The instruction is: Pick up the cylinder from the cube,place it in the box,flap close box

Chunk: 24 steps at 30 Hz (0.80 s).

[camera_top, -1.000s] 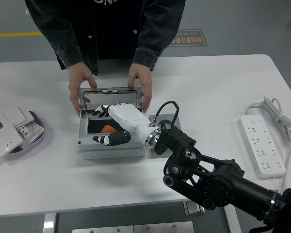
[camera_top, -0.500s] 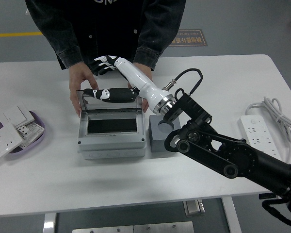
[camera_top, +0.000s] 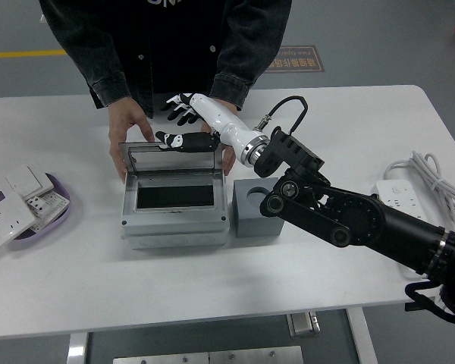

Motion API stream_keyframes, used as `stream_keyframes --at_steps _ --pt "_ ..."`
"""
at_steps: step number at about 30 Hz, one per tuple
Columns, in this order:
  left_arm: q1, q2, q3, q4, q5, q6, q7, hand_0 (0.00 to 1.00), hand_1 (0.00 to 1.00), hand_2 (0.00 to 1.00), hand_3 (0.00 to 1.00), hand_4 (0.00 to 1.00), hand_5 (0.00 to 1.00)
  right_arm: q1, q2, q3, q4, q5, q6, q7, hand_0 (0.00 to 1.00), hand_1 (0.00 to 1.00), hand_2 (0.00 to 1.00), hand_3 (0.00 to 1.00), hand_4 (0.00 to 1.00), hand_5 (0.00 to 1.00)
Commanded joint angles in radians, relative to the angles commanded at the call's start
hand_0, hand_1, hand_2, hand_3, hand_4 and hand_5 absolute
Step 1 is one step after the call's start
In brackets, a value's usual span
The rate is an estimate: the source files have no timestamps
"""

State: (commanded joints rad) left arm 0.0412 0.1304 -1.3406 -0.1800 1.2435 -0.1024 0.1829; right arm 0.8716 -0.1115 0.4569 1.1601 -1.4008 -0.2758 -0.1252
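Fingers [camera_top: 180,114] of the right hand [camera_top: 188,121] are spread and hold nothing; the thumb lies along the top edge of the raised lid [camera_top: 169,158], while the other digits extend past it toward the person's dark jacket [camera_top: 167,45]; the white forearm runs back to a black arm [camera_top: 349,220] that enters from the picture's lower right; the left hand is not in view. Centred on the white desk [camera_top: 326,129] sits the grey box [camera_top: 174,212], its lid standing roughly upright at the far side and its dark interior open to the camera; the cylinder cannot be made out inside that dark opening from this angle. Just beside the box on its right stands the grey cube [camera_top: 252,206], showing a round recess in its top face; the recess holds no cylinder. At the far side of the desk a person steadies the box; one hand [camera_top: 127,129] rests at the lid's left end, the other hand [camera_top: 224,148] at its right end, partly hidden by the robot's forearm. Near the left edge lies a purple dish [camera_top: 57,199] carrying white wall switches [camera_top: 19,201]; near the right edge lies a white power strip [camera_top: 409,227] with its coiled cord [camera_top: 432,178].
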Motion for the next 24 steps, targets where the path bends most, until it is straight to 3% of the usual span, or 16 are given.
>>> stream_keyframes --at_steps 15,24 --pt "-0.003 -0.001 0.009 0.0 -0.007 -0.001 -0.008 0.637 0.665 0.589 0.639 0.707 0.286 0.006 -0.093 -0.113 0.167 -0.029 0.019 -0.035 0.625 0.592 0.644 0.704 0.712 0.382" --pt "-0.001 0.002 0.062 0.0 -0.058 -0.001 -0.03 0.637 0.665 0.589 0.639 0.708 0.287 -0.014 -0.151 -0.167 0.264 0.021 0.002 -0.023 0.612 0.589 0.643 0.704 0.708 0.384"
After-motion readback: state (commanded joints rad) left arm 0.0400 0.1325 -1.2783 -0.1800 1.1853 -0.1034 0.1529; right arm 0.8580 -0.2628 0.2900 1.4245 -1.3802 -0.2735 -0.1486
